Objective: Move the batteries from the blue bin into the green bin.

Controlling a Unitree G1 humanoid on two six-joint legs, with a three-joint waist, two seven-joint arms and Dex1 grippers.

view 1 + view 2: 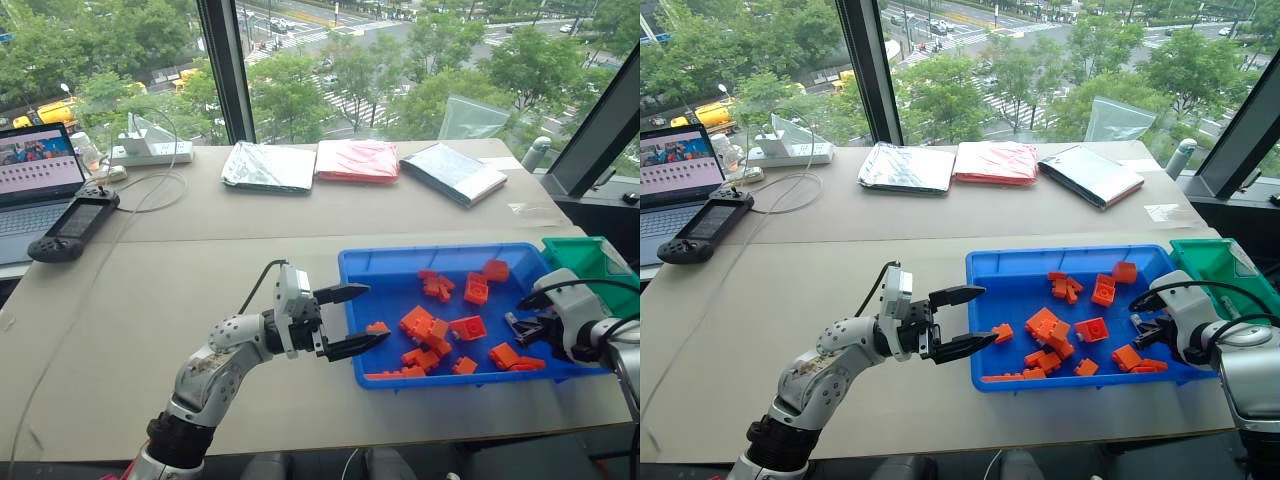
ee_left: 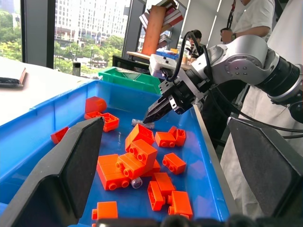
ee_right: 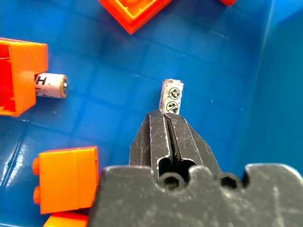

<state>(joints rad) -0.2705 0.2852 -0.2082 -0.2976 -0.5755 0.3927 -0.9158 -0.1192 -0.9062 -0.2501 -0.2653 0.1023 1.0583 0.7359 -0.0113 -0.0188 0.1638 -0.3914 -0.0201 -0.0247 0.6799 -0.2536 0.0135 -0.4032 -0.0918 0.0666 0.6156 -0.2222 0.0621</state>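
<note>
Where the blue bin [image 1: 360,262] sits on the bench [image 1: 200,330], the right gripper [image 3: 166,118] is seen low inside it, near the wall closest to the green bin [image 1: 585,258]. Its two fingers are pressed together, and a small silver battery [image 3: 171,96] pokes out just past the tips. The battery is not pinched between them. It is seen on the blue bin's floor.

A second battery [image 3: 51,85] is seen lying on the blue bin's floor, with one end tucked against an orange block [image 3: 21,75]. More orange blocks [image 1: 430,335] are scattered over the blue bin's floor.

The left gripper [image 1: 352,318] is held at the blue bin's other end, over the wall far from the green bin. Its fingers are spread wide apart and nothing is held in them.

The green bin is placed right beside the blue bin. Past the blue bin, three flat bags [image 1: 355,160] are laid in a row on the bench.
</note>
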